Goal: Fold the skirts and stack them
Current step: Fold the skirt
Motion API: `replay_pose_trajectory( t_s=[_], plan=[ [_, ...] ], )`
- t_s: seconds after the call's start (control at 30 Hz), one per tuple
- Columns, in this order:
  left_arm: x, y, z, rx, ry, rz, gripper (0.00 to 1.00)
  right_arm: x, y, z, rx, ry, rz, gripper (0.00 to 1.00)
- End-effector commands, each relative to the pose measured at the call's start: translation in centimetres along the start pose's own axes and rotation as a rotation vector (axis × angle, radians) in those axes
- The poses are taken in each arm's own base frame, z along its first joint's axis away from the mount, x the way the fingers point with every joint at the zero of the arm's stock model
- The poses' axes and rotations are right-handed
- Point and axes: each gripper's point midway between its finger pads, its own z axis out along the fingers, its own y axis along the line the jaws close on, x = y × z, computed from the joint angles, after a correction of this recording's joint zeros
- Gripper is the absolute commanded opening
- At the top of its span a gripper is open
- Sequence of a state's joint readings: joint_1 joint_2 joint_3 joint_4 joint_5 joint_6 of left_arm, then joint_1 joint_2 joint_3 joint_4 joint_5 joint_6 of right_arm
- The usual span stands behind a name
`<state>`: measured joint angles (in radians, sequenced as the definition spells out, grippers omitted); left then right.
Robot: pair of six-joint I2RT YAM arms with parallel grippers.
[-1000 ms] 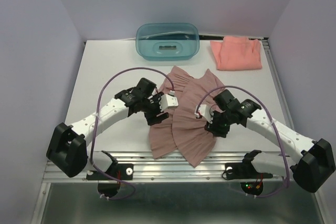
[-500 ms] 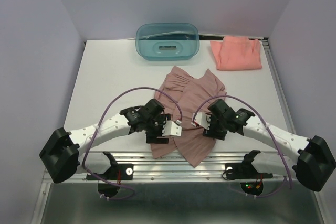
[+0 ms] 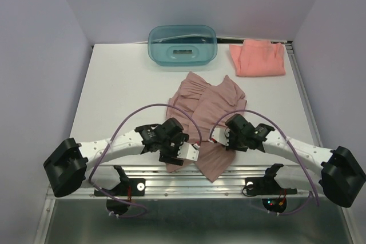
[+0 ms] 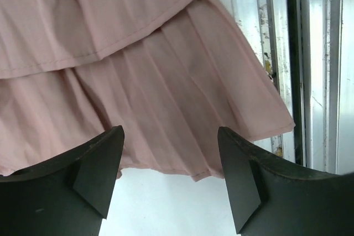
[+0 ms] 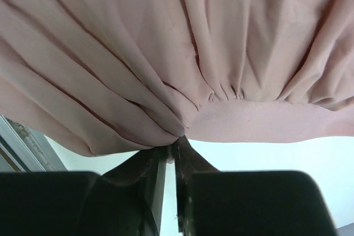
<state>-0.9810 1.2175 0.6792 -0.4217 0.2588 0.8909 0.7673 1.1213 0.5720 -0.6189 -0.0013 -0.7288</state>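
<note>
The larger dusty mauve-pink pleated cloth skirt (image 3: 209, 104) lies spread in the middle of the white worktop (image 3: 114, 84), its narrow end toward the right and its wide hem toward the left, one side reaching the near edge by the metal rail (image 3: 171, 174). From above, both arms lean in over its near half and cover much of it, and their wrists and looping purple cables (image 3: 123, 127) hide the fingertips, so neither grip can be read in that view. The left wrist camera shows the left claw (image 4: 170, 136) with its two dark fingers (image 4: 97, 175) standing wide apart and nothing between them, over the hem of the bottom tier near a corner of the cloth. Whether the tips touch the fabric cannot be told. The right wrist camera shows the right claw (image 5: 174, 146) with its jaws pressed together on a gathered pinch of the mauve cloth, creases fanning out from that spot. How much cloth sits inside the grip is hidden by the fingers. The smaller smooth coral-salmon cloth skirt (image 3: 257, 60) lies flat at the far right corner, well apart from the mauve one and just right of the translucent teal plastic tub (image 3: 182, 44), whose contents show only as a dim shape
</note>
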Motion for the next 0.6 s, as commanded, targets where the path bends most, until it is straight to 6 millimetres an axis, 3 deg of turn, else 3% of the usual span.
replay_pose_trajectory(
  t_s=[0.0,0.07,0.13,0.17,0.2,0.23,0.27,0.4,0.57],
  plan=[
    [0.5,-0.2,1.4,-0.006,0.046,0.049,0.77,-2.5,-2.2,-1.1,0.068,-0.061,0.013,0.1],
    [1.0,0.2,2.3,-0.013,0.088,0.033,0.71,-2.9,-2.4,-1.6,0.069,-0.072,0.009,0.01],
    [1.5,0.2,2.7,-0.01,0.112,0.015,0.64,-3.4,-2.1,-1.7,0.047,-0.094,0.0,0.01],
    [1.7,0.2,2.9,-0.009,0.121,0.006,0.58,-3.6,-2.1,-2.2,0.051,-0.109,-0.004,0.01],
    [1.8,0.1,3.0,-0.006,0.123,0.007,0.42,-3.7,-2.1,-2.4,0.052,-0.119,-0.007,0.01],
    [1.9,-0.1,3.0,-0.004,0.123,0.007,0.36,-3.8,-2.1,-2.6,0.055,-0.127,-0.011,0.01],
    [1.9,-0.3,2.7,-0.001,0.118,0.011,0.23,-3.9,-2.1,-3.0,0.056,-0.14,-0.017,0.01],
    [1.2,-0.8,0.8,-0.009,0.07,0.022,0.0,-3.9,-1.5,-4.1,0.039,-0.163,-0.035,0.01],
    [-1.3,-1.4,-3.4,0.035,-0.026,-0.047,0.0,-4.4,-0.5,-5.9,-0.008,-0.198,-0.019,0.01]
  ],
)
